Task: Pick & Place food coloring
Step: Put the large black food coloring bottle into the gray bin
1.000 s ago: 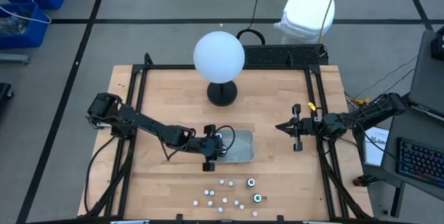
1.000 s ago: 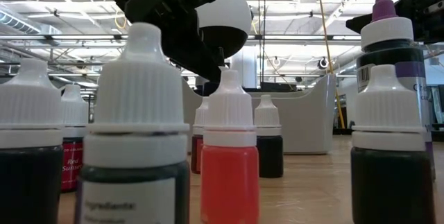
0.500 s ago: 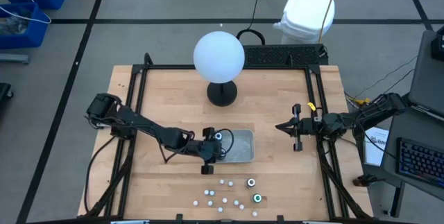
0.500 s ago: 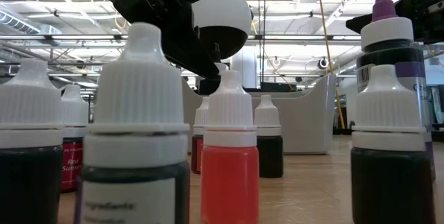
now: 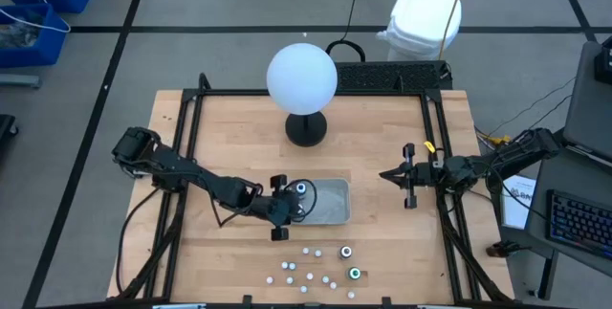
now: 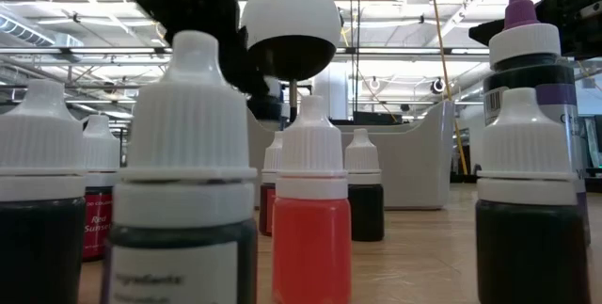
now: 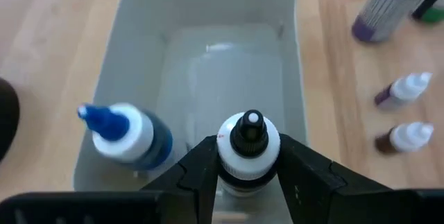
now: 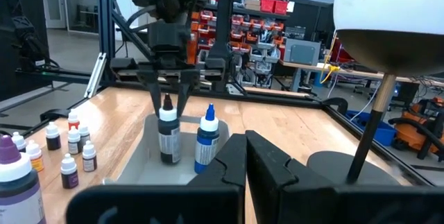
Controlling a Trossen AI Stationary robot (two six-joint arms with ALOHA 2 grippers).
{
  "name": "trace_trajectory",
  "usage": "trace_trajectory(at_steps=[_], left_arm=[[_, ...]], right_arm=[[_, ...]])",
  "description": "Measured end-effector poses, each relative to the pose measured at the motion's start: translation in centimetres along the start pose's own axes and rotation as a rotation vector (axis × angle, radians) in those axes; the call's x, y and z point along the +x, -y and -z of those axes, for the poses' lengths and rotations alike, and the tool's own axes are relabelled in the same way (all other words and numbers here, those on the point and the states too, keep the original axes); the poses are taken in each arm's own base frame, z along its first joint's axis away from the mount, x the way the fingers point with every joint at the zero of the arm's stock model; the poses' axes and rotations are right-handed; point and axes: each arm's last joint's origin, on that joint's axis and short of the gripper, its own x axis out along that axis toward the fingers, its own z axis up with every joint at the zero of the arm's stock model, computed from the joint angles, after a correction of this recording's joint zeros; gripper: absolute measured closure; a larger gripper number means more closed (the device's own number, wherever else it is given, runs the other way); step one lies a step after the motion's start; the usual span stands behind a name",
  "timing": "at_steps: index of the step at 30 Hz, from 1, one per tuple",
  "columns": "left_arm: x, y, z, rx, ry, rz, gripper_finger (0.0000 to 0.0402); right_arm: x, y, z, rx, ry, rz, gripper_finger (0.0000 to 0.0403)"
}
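Observation:
My left gripper (image 5: 285,204) is over the left end of the grey tray (image 5: 331,206), shut on a dark bottle with a white cap and black tip (image 7: 250,141). A blue-tipped bottle (image 7: 121,137) stands upright on its base in the tray beside it. The remaining food coloring bottles (image 5: 320,269) stand on the table near its near edge and fill the low view's foreground (image 6: 310,229). My right gripper (image 5: 385,174) waits shut at the table's right side, touching nothing. My left gripper pinches the black-tipped bottle between its two fingers (image 7: 198,165) at the white cap (image 7: 232,153), one finger on each side. It comes from above, pointing down (image 8: 166,106). The bottle is upright inside the tray; whether its base rests on the tray floor I cannot tell.
A big white globe on a black base (image 5: 301,77) stands behind the tray toward the far edge. A purple-topped bottle (image 7: 388,5) and small white-capped ones (image 7: 406,89) stand on the wood in front of the tray. Black frame rails (image 5: 191,146) border the table.
My left gripper has shifted a little toward the table's left edge over the tray's left end, staying shut on the black-tipped bottle and carrying it along. The bottles on the table have kept still.

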Motion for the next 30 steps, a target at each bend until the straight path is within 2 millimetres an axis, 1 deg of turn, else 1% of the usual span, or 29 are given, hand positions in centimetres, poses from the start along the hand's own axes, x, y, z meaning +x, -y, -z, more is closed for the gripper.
trace_trajectory(at_steps=[14, 26, 30], left_arm=[[0.01, 0.1, 0.22, -0.002, -0.021, 0.021, 0.0261], [0.19, 0.04, 0.79, -0.015, -0.032, 0.016, 0.026], [0.19, 0.05, 0.87, -0.001, -0.037, 0.016, 0.0248]], right_arm=[[0.0, 0.0, 0.0, 0.0, 0.0, -0.001, 0.0403], [0.0, 0.0, 0.0, 0.0, 0.0, -0.001, 0.0403], [0.0, 0.0, 0.0, 0.0, 0.0, -0.001, 0.0403]])
